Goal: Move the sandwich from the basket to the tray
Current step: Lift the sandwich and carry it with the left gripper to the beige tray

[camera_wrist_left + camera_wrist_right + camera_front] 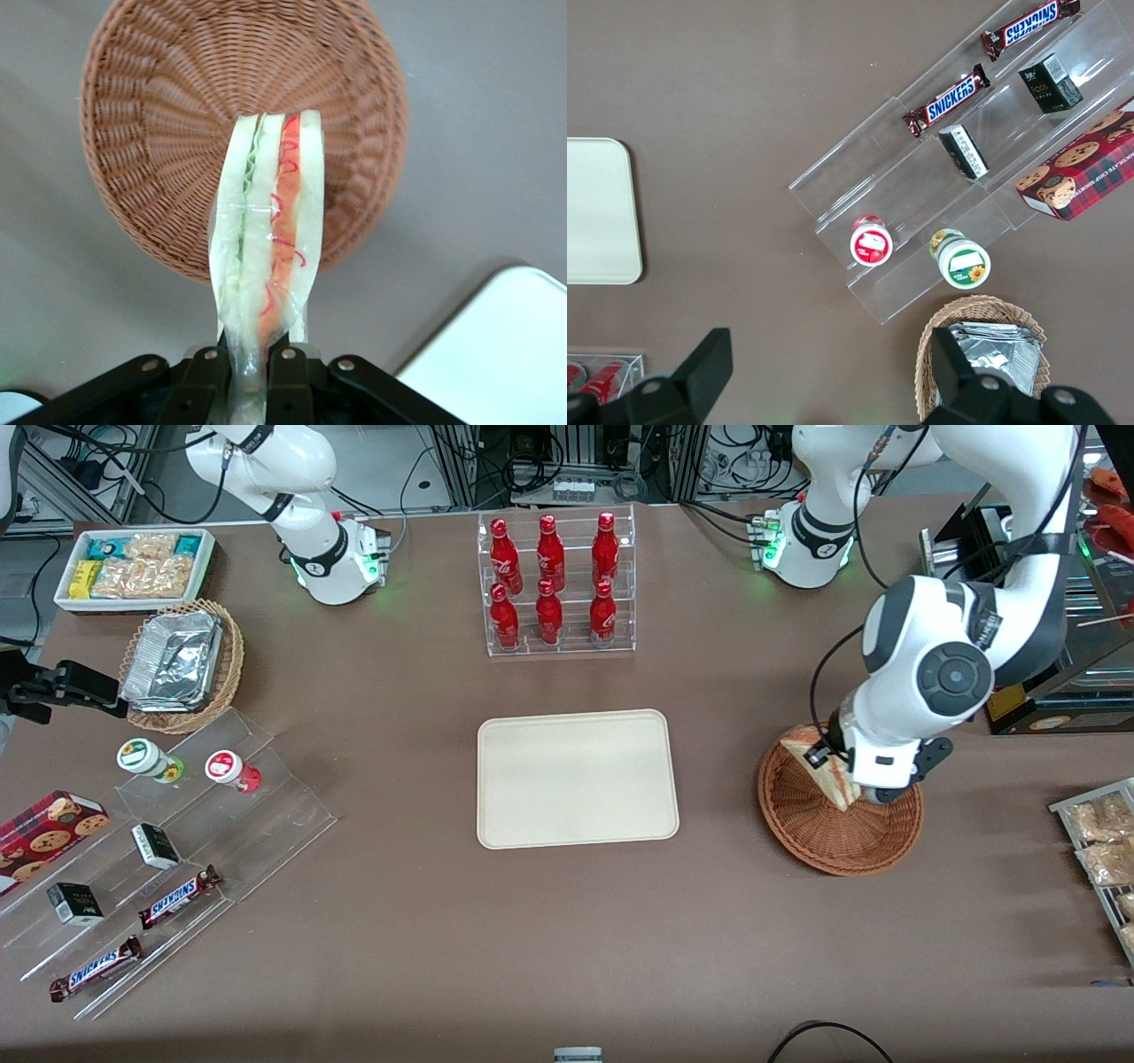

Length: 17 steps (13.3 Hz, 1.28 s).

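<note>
While gripped: the hand (252, 376) is closed narrow on the sandwich (266, 239), its two fingers (288, 372) pinching the wrapped wedge across its flat bread faces, which looks chosen so the filling is not crushed.
Sandwich: a clear-wrapped wedge with green and red layers along its cut edge, hanging straight out from the hand and raised off the weave, judging from the wrist view; in the front view its pale corner (811, 748) shows beside the wrist.
Basket: the basket (159, 133) sits directly beneath the hand with no other item visible in it; the front view shows the hand (846, 784) over the part of the basket (837, 833) farther from the front camera, so the lift seems only just begun.
Counter: the brown counter (726, 948) spreads around the basket, bare just beside it.
Tray: the tray (576, 778) lies near the hand, one step toward the parked arm's end of the counter, flat and bare; a cream corner of it (505, 345) already shows close to the hand.
Step in hand: carrying the wedge clear of the basket rim, by my reading.
Next move: likely a sideways carry at enough height to clear the rim, then a lowering onto the tray.
Risk: the slick wrap could slip in so narrow a pinch.
</note>
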Motion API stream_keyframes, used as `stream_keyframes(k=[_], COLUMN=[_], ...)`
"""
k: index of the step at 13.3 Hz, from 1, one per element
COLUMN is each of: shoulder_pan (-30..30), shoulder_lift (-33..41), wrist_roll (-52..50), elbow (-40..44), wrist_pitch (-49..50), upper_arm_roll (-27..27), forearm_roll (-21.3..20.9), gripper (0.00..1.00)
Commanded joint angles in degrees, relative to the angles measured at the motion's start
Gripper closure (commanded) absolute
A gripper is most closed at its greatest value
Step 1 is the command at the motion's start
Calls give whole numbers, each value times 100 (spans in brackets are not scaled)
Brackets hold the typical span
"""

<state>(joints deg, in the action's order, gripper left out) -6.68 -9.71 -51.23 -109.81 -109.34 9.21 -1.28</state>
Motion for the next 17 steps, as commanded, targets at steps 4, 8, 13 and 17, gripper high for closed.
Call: stream_keyframes(k=[4,8,13,17], shoulder_pan=[-578,-1141,-1765,-2354], shoulder_lift=[-233,-540,-1154,-1980], wrist_roll=[-1,8,562,571], elbow=[469,768,1426,2392], wrist_pitch=[168,159,89,132], upper_arm_roll=[257,257,266,266], forearm_roll=[-57,-57,22,-39], gripper=[100,100,100,100])
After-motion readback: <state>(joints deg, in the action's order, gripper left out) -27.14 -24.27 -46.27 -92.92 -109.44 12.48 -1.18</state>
